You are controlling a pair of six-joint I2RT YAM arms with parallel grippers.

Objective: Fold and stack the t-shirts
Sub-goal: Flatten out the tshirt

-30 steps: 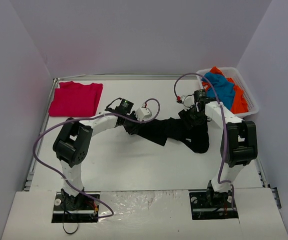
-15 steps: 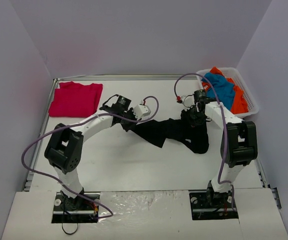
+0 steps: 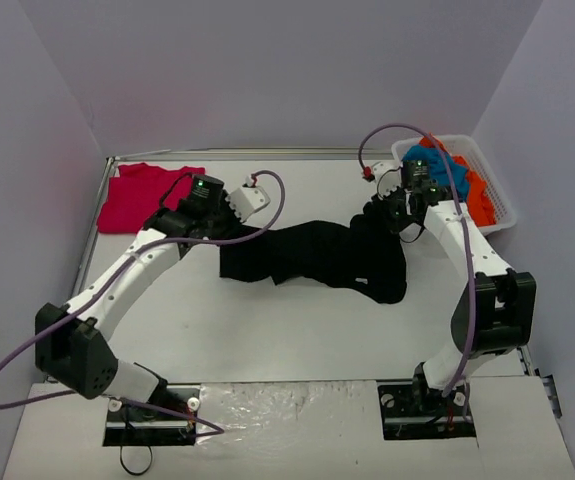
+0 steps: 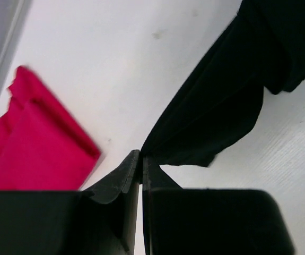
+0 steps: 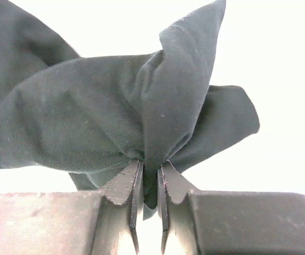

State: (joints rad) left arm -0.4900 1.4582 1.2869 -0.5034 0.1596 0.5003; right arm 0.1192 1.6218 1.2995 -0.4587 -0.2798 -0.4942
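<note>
Plainly, with the left jaws pinched on just a thin edge of the black t-shirt (image 3: 312,255) and the right jaws clamped on a bunched fold, the cloth, stretched between them over the counter (image 3: 267,325), may slip free if pulled tighter.

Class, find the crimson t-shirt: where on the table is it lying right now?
In the top view, the crimson t-shirt lies flat in the far-left corner of the table, close to the left edge. It is left of the black t-shirt stretched across the middle.
</note>
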